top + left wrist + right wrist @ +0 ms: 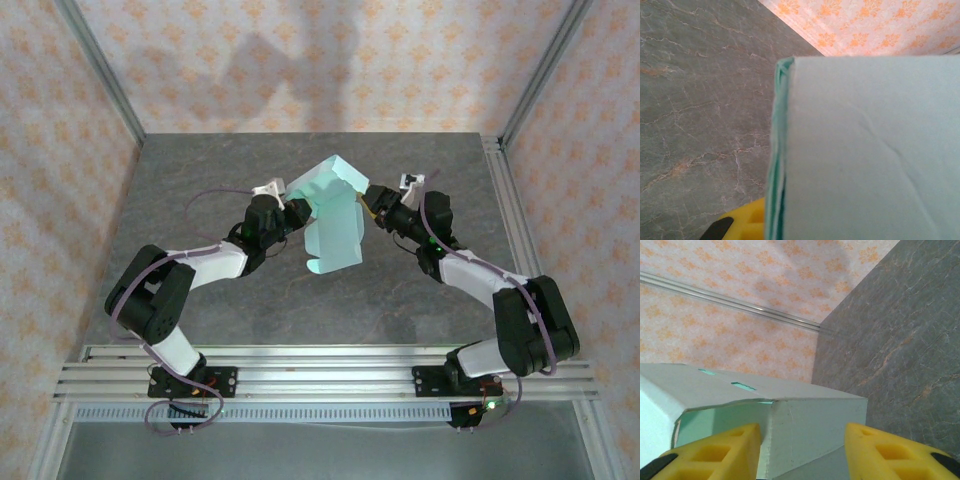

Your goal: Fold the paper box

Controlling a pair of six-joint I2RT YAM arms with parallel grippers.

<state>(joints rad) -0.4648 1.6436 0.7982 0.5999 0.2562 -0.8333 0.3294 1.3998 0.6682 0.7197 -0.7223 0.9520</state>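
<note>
While the left gripper (pixel 291 208) is clamping the left edge of the paper box (pixel 333 225), with one yellow finger (pixel 747 222) showing beneath the card, the right gripper (pixel 371 206) is straddling the box's right corner, its fingers (pixel 725 452) spread either side. Whether they are pressing on it, I cannot tell. The pale mint box is sitting tilted between the two arms, over the middle of the worktop (pixel 250 310), a little toward its far edge.
</note>
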